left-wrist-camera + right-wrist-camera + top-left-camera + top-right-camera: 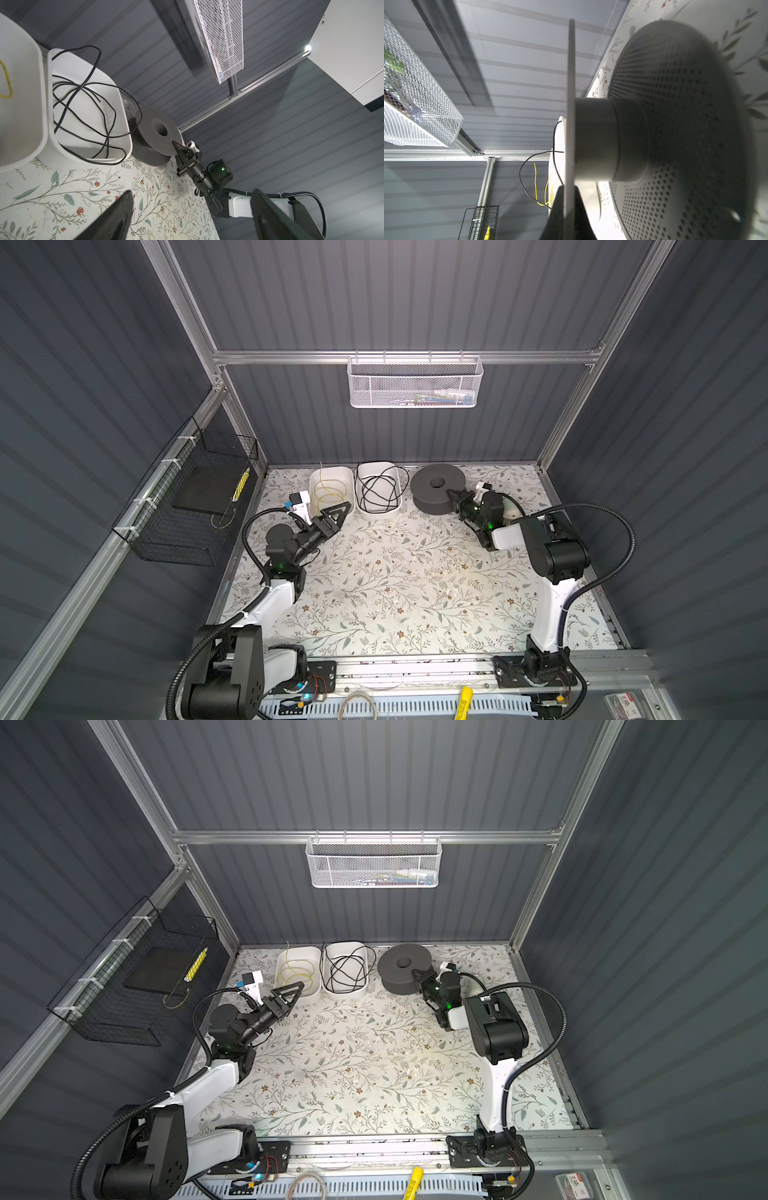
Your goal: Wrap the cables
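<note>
Progress is at the very start, as I judge it. The floral worktop (pixel 395 572) carries a grey spool (pixel 424 485) with perforated flanges, standing on one flange at the back. Its core looks bare in the right wrist view, so no turn of cable has been wound yet.

Beside the spool stands a white bin (pixel 384 512), and the black cord (pixel 376 490) lies inside it in loose, crossing loops. One loop hangs over the rim on the side toward the spool. A second white bin (pixel 340 470) just beside it holds the thin yellow wire (pixel 328 493), which is not part of this job.

The right tool (pixel 453 494) is closed on the edge of the spool's upper flange; the right wrist view shows the thin flange pinched between its fingers. The left tool (pixel 343 508) stands wide open and holds nothing, in front of the bin with the yellow wire. The whole work is left to do: taking the cord out, fixing it to the core and winding it on.

Some things I cannot make out. The far side of the core is hidden, the ends of the cord are lost in the tangle, and the left wrist view cuts off the left tool's fingers.
</note>
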Available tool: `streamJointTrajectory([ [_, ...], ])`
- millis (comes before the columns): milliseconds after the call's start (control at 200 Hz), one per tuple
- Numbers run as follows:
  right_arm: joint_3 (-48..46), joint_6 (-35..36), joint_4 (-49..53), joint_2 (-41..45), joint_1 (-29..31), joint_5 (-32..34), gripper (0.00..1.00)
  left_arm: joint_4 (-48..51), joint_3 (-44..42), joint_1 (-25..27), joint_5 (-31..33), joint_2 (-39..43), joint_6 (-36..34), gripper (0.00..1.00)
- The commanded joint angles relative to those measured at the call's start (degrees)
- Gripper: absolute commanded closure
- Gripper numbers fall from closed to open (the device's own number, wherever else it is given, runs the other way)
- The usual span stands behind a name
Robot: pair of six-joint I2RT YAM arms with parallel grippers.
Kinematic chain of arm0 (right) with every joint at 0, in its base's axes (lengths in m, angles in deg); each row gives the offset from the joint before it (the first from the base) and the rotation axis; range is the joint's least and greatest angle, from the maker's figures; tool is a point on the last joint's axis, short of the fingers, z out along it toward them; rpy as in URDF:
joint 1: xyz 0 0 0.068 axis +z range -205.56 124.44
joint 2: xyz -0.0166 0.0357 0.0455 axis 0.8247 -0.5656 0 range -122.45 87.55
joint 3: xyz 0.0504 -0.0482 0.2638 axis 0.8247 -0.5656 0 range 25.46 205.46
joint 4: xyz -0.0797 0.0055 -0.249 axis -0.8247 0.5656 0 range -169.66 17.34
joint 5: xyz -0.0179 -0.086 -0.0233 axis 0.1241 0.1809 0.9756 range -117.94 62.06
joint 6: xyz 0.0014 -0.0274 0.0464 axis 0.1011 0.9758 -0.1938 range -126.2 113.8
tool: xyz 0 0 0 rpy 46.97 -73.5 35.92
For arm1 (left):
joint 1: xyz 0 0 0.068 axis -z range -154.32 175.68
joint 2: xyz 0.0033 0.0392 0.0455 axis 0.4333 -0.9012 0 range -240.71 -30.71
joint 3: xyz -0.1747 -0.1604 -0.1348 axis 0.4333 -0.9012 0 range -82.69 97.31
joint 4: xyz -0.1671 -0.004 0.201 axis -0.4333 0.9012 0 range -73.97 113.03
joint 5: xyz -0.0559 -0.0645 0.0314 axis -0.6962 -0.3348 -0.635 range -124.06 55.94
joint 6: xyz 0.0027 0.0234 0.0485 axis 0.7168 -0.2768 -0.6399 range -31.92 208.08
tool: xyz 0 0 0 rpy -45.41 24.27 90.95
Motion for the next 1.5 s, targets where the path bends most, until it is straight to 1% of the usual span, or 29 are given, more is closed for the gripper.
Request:
streamJointTrajectory([
  [0,-1.3,-0.4,-1.7,3.5,0.1,0.0,1.0,1.1,2.0,0.1,-1.3,1.8,-0.9,0.11],
  [190,-5.0,0.8,-0.5,12.2,0.1,-1.6,1.0,6.1,3.3,0.1,-0.8,4.9,-3.1,0.1],
  [270,-7.3,1.2,-0.4,15.7,0.2,-3.4,1.0,7.6,3.2,0.1,-0.3,6.1,-3.9,0.09],
  [530,-20.8,0.4,-2.0,27.6,2.5,-6.0,1.0,13.8,3.2,0.1,2.0,8.3,-5.7,0.09],
  [570,-23.0,0.4,-2.3,29.5,3.1,-6.3,1.0,15.1,3.3,0.1,3.3,8.7,-5.8,0.09],
  [640,-26.0,1.0,-1.7,32.4,5.3,-6.5,1.0,18.6,2.8,0.1,7.6,9.9,-5.8,0.09],
  [750,-29.9,1.6,-2.2,35.2,11.6,-3.3,1.0,20.7,1.3,0.1,12.6,12.1,-5.7,0.09],
  [830,-32.0,0.6,-4.6,34.0,16.7,-0.5,1.0,21.3,0.6,0.1,13.7,13.0,-5.1,0.08],
  [910,-33.3,-1.8,-10.0,30.4,21.4,1.1,1.0,21.0,-0.1,0.1,13.4,13.4,-4.6,0.08],
  [930,-33.5,-2.4,-11.4,29.3,22.6,3.5,1.0,20.9,-0.3,0.1,13.2,13.6,-4.5,0.08],
  [1025,-34.4,-3.9,-16.8,24.5,27.5,7.2,1.0,20.9,-1.2,0.1,13.3,14.7,-4.4,0.08],
  [1171,-34.7,-4.2,-21.5,19.8,30.2,9.3,1.0,20.9,-1.7,0.1,13.2,15.9,-4.6,0.08],
  [1281,-35.3,-3.1,-22.9,18.0,33.1,13.3,1.0,20.8,-2.1,0.1,12.9,16.3,-4.6,0.07],
  [1371,-35.7,-2.9,-22.3,17.3,36.2,17.0,1.0,20.8,-2.7,0.1,13.0,16.8,-4.4,0.07],
  [1496,-35.6,-4.2,-22.1,15.0,39.4,19.0,1.0,20.5,-3.9,0.1,13.3,17.8,-3.9,0.07],
])
